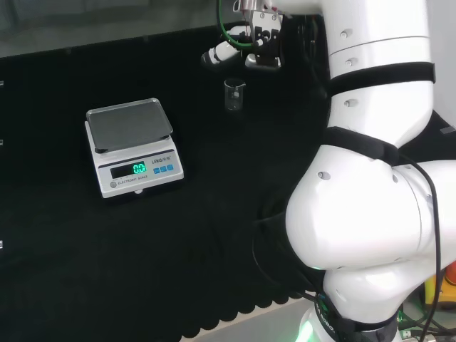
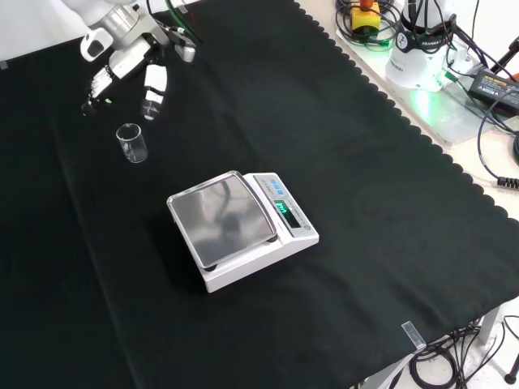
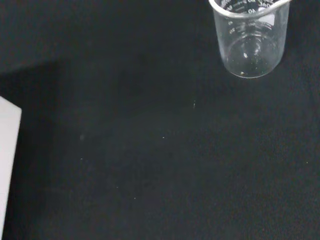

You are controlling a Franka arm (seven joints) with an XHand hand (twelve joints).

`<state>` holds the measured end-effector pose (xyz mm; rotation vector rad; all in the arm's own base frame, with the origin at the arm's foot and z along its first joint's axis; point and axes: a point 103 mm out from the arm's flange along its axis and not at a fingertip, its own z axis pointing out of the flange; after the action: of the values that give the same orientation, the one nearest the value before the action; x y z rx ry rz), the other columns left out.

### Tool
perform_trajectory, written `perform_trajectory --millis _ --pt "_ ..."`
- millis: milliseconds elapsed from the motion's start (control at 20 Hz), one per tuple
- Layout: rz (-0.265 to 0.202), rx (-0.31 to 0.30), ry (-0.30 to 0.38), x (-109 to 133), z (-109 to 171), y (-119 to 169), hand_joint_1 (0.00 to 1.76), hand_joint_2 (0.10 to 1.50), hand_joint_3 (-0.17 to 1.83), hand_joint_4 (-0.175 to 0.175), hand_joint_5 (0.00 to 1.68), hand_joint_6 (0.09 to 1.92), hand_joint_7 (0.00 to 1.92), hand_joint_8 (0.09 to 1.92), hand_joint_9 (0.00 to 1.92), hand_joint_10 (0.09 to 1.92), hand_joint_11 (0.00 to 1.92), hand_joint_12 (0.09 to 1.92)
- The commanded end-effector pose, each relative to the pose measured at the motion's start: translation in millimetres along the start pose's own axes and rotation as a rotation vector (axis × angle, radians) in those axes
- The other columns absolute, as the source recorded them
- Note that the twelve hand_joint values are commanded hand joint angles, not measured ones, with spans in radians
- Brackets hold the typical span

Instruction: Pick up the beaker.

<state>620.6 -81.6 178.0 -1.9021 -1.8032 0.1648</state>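
Observation:
A small clear glass beaker (image 1: 234, 94) stands upright and empty on the black cloth, beyond and to the right of the scale in the head view. The front view has the beaker (image 2: 132, 143) near the top left, and the wrist view shows the beaker (image 3: 250, 39) close, with printed marks on its wall. The black and white hand (image 1: 246, 48) hovers above and just behind the beaker, fingers relaxed and spread, holding nothing. In the front view the hand (image 2: 134, 61) hangs a little beyond the beaker, apart from it.
A white digital scale (image 1: 134, 146) with a grey pan and lit green display sits left of the beaker; in the front view the scale (image 2: 242, 227) is mid-cloth. The arm's white links (image 1: 377, 185) stand at the head view's right. Cables lie past the cloth's scalloped edge (image 2: 405, 105).

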Motion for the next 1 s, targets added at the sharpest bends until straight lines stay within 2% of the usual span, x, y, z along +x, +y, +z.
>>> perform_trajectory --millis 50,300,550,750,800,850,1000 --pt "0.029 0.066 0.032 -10.6 24.5 27.9 0.34 0.87 0.17 -0.031 0.07 0.09 0.0 0.36 0.0 0.54 0.0 1.55" --pt "0.087 0.095 0.025 -28.4 34.5 39.3 0.34 0.87 0.17 -0.033 0.07 0.09 0.0 0.36 0.0 0.54 0.0 1.55" --pt "0.122 0.108 0.05 -44.3 41.9 43.2 0.35 0.86 0.16 -0.035 0.08 0.09 0.0 0.36 0.0 0.54 0.0 1.55" --pt "0.161 0.133 0.051 -46.7 52.1 48.1 0.35 0.86 0.16 -0.035 0.08 0.09 0.0 0.36 0.0 0.55 0.0 1.55" --pt "0.165 0.146 0.051 -48.4 53.4 48.3 0.35 0.86 0.16 -0.036 0.08 0.09 0.0 0.36 0.0 0.55 0.0 1.55" --pt "0.132 0.152 0.061 -54.6 55.1 48.0 0.36 0.85 0.15 -0.036 0.08 0.09 0.0 0.36 0.0 0.55 0.0 1.55" --pt "0.142 0.13 0.067 -59.8 58.6 47.5 0.36 0.85 0.14 -0.037 0.09 0.09 0.0 0.38 0.0 0.61 0.0 1.54"
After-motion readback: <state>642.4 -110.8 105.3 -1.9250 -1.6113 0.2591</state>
